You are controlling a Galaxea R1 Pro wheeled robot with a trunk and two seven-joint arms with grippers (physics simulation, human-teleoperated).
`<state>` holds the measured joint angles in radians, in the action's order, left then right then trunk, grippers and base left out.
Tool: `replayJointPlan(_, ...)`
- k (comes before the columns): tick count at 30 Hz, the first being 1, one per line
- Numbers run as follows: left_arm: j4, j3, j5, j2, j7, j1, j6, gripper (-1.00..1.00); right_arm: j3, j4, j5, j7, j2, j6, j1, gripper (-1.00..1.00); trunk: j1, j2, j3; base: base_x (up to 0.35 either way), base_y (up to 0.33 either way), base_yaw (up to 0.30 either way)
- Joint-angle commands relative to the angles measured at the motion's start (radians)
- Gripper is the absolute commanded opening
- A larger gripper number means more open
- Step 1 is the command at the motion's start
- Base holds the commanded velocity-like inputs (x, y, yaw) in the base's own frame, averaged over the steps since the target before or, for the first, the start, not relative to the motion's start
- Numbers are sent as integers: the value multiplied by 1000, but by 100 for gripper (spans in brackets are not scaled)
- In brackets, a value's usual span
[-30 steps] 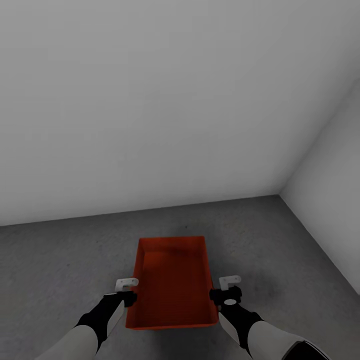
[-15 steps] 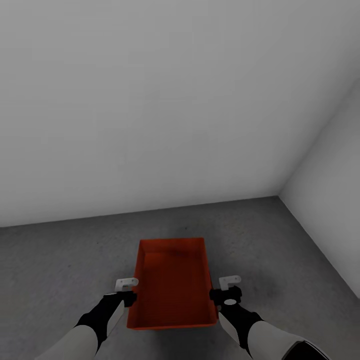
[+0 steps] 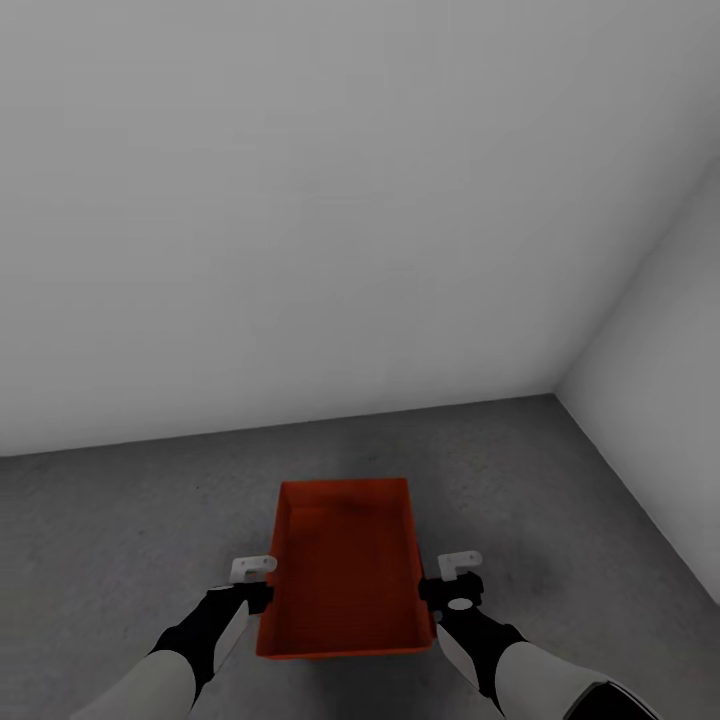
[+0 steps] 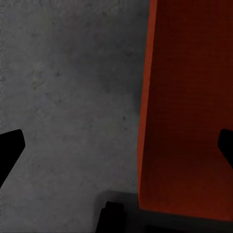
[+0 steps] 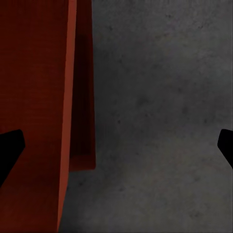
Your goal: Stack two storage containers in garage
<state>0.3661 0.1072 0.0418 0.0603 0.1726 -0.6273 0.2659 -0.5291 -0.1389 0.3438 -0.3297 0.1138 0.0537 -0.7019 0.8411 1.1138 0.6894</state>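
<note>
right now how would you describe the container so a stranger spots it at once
Start at the corner where the two pale grey walls meet, then look down over the dark concrete floor. Between the left gripper and right gripper is the storage container: a shallow, lidless orange-red bin, stacked on another like it.

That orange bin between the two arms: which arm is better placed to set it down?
Neither needs to. The left end effector and right end effector straddle opposite walls of the storage container, but it already rests on the other container.
</note>
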Motion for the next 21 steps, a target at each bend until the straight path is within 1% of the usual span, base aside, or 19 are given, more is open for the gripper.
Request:
replayJointPlan(1, 2, 6, 4, 1, 0, 0, 6, 100, -8, 1, 11, -3, 0, 5, -1, 100, -4, -7, -3, 0, 0, 0)
replayJointPlan(21, 2, 6, 4, 1, 0, 0, 6, 100, -8, 1, 11, -3, 1, 5, -1, 100, -81, -147, -65, 0, 0, 0)
